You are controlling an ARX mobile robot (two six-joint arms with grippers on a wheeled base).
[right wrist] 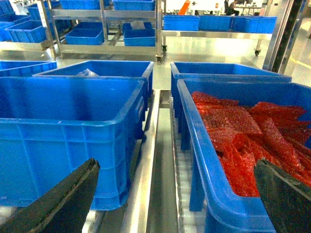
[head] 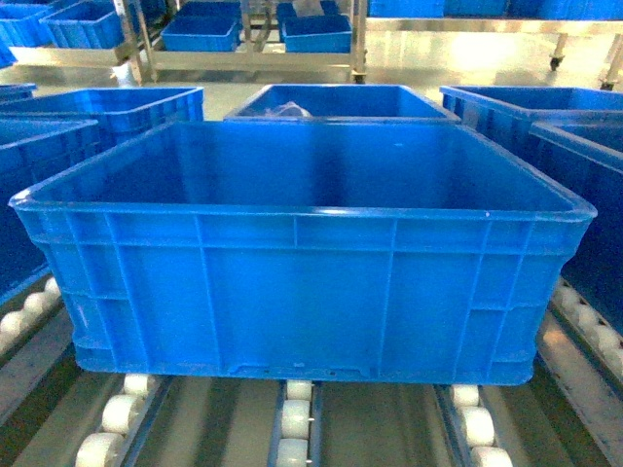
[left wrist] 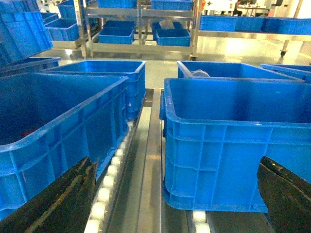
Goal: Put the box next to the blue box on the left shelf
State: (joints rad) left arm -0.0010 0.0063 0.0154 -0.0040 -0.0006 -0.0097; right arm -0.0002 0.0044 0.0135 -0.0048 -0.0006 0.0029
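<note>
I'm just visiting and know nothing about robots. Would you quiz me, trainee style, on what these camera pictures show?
1. True or false: the box in front of the head camera rests on white rollers.
2. What fills the crate on the right of the right wrist view? A) red bubble-wrap-like bags B) bottles C) nothing
3. In each wrist view, are the gripper's dark fingers closed on something or spread apart and empty?

Key: 1 true. 2 A. 3 spread apart and empty.

6 blue crates [head: 302, 282] on 1 roller rack [head: 297, 418].
</note>
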